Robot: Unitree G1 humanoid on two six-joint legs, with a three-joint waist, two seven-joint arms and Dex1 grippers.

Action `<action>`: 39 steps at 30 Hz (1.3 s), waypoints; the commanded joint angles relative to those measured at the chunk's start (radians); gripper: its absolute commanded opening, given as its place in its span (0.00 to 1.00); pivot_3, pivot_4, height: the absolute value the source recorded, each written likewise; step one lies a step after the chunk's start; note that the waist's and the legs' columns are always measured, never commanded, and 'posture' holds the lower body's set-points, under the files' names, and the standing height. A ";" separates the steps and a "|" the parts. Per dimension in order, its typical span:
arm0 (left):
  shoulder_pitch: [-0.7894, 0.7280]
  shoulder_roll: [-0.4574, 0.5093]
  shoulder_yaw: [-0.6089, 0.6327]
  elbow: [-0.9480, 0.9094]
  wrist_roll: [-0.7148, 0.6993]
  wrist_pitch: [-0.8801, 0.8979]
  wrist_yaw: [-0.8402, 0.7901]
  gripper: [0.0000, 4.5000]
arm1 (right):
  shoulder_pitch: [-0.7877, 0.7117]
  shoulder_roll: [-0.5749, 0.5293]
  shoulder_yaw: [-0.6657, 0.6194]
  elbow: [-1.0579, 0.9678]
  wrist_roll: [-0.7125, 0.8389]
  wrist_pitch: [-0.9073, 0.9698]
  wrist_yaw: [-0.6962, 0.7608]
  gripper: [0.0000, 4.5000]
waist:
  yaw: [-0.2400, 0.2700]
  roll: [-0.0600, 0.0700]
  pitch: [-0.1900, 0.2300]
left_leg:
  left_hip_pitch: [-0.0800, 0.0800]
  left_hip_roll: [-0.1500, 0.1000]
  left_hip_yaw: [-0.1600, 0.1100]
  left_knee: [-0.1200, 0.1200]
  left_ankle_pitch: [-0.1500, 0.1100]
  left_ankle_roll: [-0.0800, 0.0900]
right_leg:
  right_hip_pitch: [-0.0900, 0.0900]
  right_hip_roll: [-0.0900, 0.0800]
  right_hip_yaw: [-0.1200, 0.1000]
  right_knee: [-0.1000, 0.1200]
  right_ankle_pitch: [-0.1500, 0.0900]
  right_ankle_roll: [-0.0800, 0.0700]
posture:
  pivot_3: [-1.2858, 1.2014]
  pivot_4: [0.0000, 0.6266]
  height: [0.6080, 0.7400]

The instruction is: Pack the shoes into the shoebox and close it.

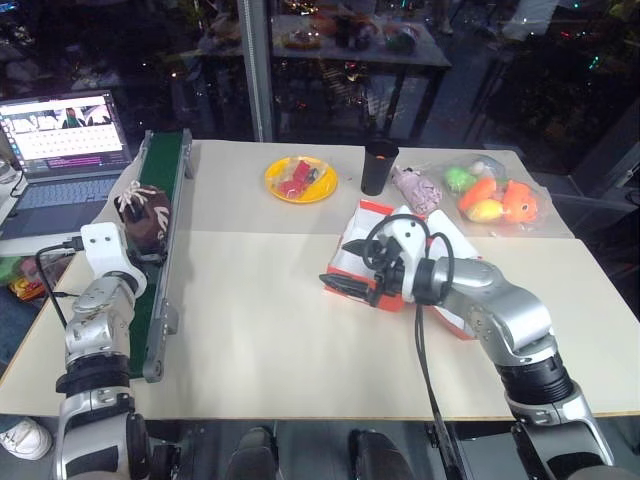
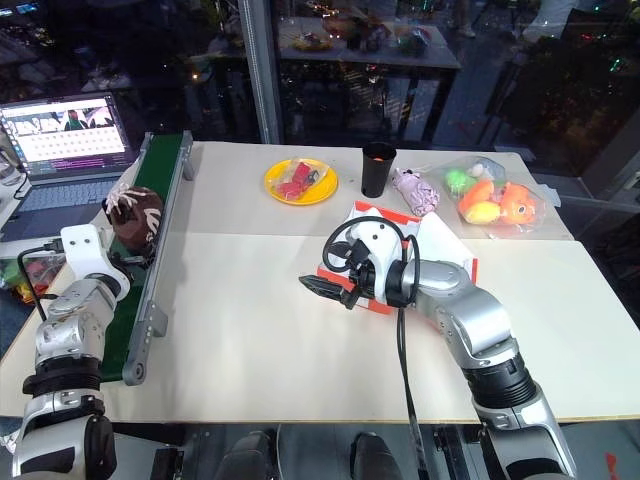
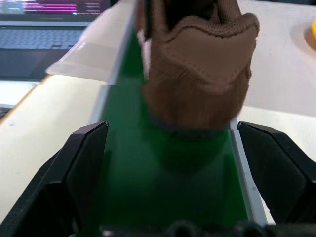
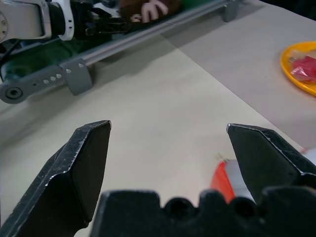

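Left eye view: at nine o'clock, a brown shoe (image 1: 142, 214) sits on a green conveyor belt (image 1: 160, 262), with the left gripper (image 3: 168, 163) just short of it, fingers wide apart and empty. Judging from this, it should slide forward to straddle the shoe before squeezing. Near the middle, the right gripper (image 1: 345, 286) hangs open over the red shoebox (image 1: 372, 216).

A yellow plate (image 1: 300, 180) of red bits sits beside a black cup (image 1: 379, 166) on the tabletop (image 1: 260, 320). A green conveyor belt (image 1: 160, 250) runs along one edge near an open laptop (image 1: 62, 135), and a clear bag of plush toys (image 1: 495, 200) lies beyond the cup.
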 commanded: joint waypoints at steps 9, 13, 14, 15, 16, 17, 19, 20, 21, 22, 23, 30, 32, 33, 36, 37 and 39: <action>-0.051 -0.022 -0.013 0.081 0.003 -0.098 0.011 0.58 | -0.005 -0.026 -0.044 -0.050 0.005 0.020 -0.003 1.00 | 0.002 0.000 0.000 | 0.002 0.000 0.000 0.000 0.000 0.000 | 0.000 0.000 0.000 0.003 0.000 0.000 | 0.52 0.24 0.97; -0.084 -0.050 -0.055 -0.022 -0.006 -0.141 -0.037 0.58 | -0.021 0.003 -0.087 -0.037 0.034 0.052 -0.037 1.00 | 0.007 0.000 0.000 | 0.001 0.000 0.000 0.001 0.000 -0.001 | 0.000 0.000 0.000 0.003 0.000 0.000 | 0.52 0.24 0.97; -0.095 -0.065 -0.059 -0.054 -0.020 -0.145 -0.051 0.58 | -0.032 0.023 -0.110 -0.027 0.050 0.069 -0.058 1.00 | 0.009 -0.001 0.000 | 0.001 0.000 0.000 0.001 0.000 -0.001 | 0.000 0.000 0.000 0.003 0.000 0.000 | 0.52 0.24 0.97; -0.119 -0.090 -0.076 -0.106 -0.046 -0.138 -0.078 0.58 | -0.064 0.086 -0.183 0.008 0.107 0.129 -0.129 1.00 | 0.011 -0.001 0.001 | 0.000 0.000 0.000 0.001 0.000 -0.001 | 0.000 0.000 0.000 0.003 0.000 0.000 | 0.52 0.24 0.97; -0.147 -0.124 -0.101 -0.169 -0.080 -0.121 -0.115 0.58 | -0.104 0.164 -0.273 0.049 0.186 0.181 -0.214 1.00 | 0.010 -0.002 0.001 | -0.001 0.000 0.000 0.002 0.000 -0.001 | -0.001 0.000 0.000 0.003 0.000 0.000 | 0.52 0.24 0.97; -0.165 -0.147 -0.119 -0.212 -0.101 -0.106 -0.139 0.58 | -0.131 0.219 -0.337 0.075 0.241 0.220 -0.274 1.00 | 0.013 -0.004 0.002 | -0.003 0.000 0.000 0.002 0.000 -0.001 | -0.001 0.000 0.000 0.003 0.001 0.000 | 0.52 0.24 0.97; -0.194 -0.188 -0.161 -0.291 -0.136 -0.061 -0.178 0.58 | -0.182 0.309 -0.451 0.114 0.359 0.310 -0.379 1.00 | 0.019 -0.004 0.002 | -0.008 0.001 -0.001 0.004 0.002 -0.002 | -0.005 0.000 -0.003 0.004 0.002 0.001 | 0.52 0.24 0.97; -0.210 -0.210 -0.186 -0.327 -0.152 -0.030 -0.191 0.58 | -0.208 0.350 -0.507 0.141 0.408 0.339 -0.442 1.00 | 0.020 -0.004 0.002 | -0.010 0.001 -0.001 0.004 0.005 0.001 | -0.005 0.000 -0.003 0.003 0.003 0.001 | 0.52 0.24 0.97; -0.219 -0.225 -0.202 -0.353 -0.164 -0.005 -0.199 0.58 | -0.228 0.378 -0.548 0.160 0.444 0.362 -0.493 1.00 | 0.019 -0.004 0.002 | -0.010 0.001 -0.001 0.004 0.006 0.004 | -0.004 0.000 -0.003 0.002 0.002 0.001 | 0.52 0.24 0.97; -0.230 -0.241 -0.222 -0.381 -0.178 0.019 -0.212 0.58 | -0.244 0.399 -0.583 0.177 0.480 0.378 -0.542 1.00 | 0.018 -0.004 0.002 | -0.010 0.001 -0.001 0.004 0.007 0.005 | -0.004 0.000 -0.003 0.001 0.002 0.001 | 0.52 0.24 0.97; -0.242 -0.258 -0.250 -0.412 -0.198 0.054 -0.235 0.58 | -0.262 0.426 -0.625 0.198 0.525 0.383 -0.602 1.00 | 0.018 -0.003 0.002 | -0.010 0.001 -0.001 0.004 0.007 0.006 | -0.004 0.000 -0.003 0.000 0.002 0.002 | 0.52 0.24 0.97; -0.275 -0.307 -0.363 -0.499 -0.253 0.176 -0.338 0.58 | -0.337 0.474 -0.750 0.258 0.726 0.338 -0.803 1.00 | -0.009 -0.002 0.003 | -0.010 0.001 -0.003 0.002 0.007 0.008 | -0.004 0.000 -0.003 0.001 0.002 0.002 | 0.52 0.24 0.97; -0.272 -0.318 -0.377 -0.512 -0.262 0.195 -0.346 0.58 | -0.348 0.465 -0.758 0.258 0.760 0.323 -0.830 1.00 | -0.013 -0.001 0.003 | -0.010 0.001 -0.003 0.003 0.007 0.009 | -0.004 0.000 -0.003 0.001 0.002 0.002 | 0.52 0.24 0.97; -0.271 -0.322 -0.379 -0.515 -0.265 0.202 -0.348 0.58 | -0.350 0.461 -0.757 0.259 0.773 0.317 -0.840 1.00 | -0.014 -0.001 0.003 | -0.010 0.001 -0.003 0.003 0.007 0.010 | -0.004 0.000 -0.003 0.001 0.002 0.002 | 0.52 0.24 0.97; -0.263 -0.339 -0.401 -0.539 -0.280 0.233 -0.367 0.58 | -0.346 0.452 -0.748 0.252 0.796 0.288 -0.870 1.00 | -0.018 -0.001 0.003 | -0.009 0.001 -0.004 0.004 0.008 0.010 | -0.003 0.000 -0.003 0.002 0.002 0.002 | 0.52 0.24 0.97; -0.261 -0.342 -0.405 -0.543 -0.281 0.239 -0.370 0.58 | -0.344 0.449 -0.744 0.252 0.802 0.279 -0.876 1.00 | -0.019 -0.001 0.003 | -0.009 0.001 -0.004 0.004 0.008 0.010 | -0.003 0.000 -0.003 0.002 0.002 0.002 | 0.52 0.24 0.97; -0.261 -0.349 -0.410 -0.544 -0.278 0.243 -0.369 0.58 | -0.337 0.446 -0.742 0.242 0.814 0.256 -0.894 0.89 | -0.023 -0.001 0.003 | -0.009 0.000 -0.004 0.004 0.008 0.010 | -0.003 0.000 -0.003 0.001 0.002 0.003 | 0.52 0.24 0.97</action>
